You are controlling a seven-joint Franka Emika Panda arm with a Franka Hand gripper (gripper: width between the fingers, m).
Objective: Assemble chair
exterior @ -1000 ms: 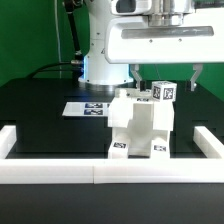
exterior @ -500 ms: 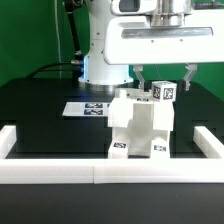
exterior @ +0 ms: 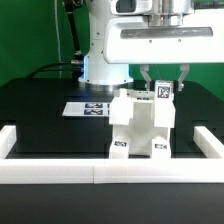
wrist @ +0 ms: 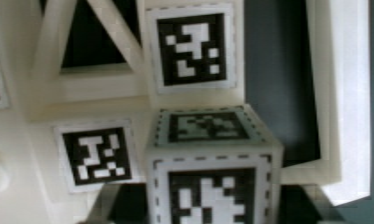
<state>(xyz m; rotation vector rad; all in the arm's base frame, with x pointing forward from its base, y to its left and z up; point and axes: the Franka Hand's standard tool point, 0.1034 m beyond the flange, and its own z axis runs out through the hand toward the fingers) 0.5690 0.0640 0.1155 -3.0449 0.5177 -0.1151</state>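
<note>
The partly built chair (exterior: 138,122) stands mid-table, white and boxy, with tags low on its front. A square tagged post (exterior: 163,91) sits at its upper corner on the exterior view's right. My gripper (exterior: 164,80) comes down from above with a finger against each side of that post. In the wrist view the post (wrist: 210,150) fills the middle. My gripper (wrist: 216,210) is shut on it there, and the dark fingers (wrist: 134,205) meet its sides with no gap showing. Other tagged chair slabs (wrist: 189,45) lie behind it.
The marker board (exterior: 85,108) lies flat behind the chair on the exterior view's left. White border rails run along the front (exterior: 100,172) and both sides (exterior: 8,140). The arm's base (exterior: 100,65) stands at the back.
The fingers have drawn inward from wide open until they reach the post's sides. The arm has stayed in place, the chair has shifted slightly and the post has turned square to the fingers.
</note>
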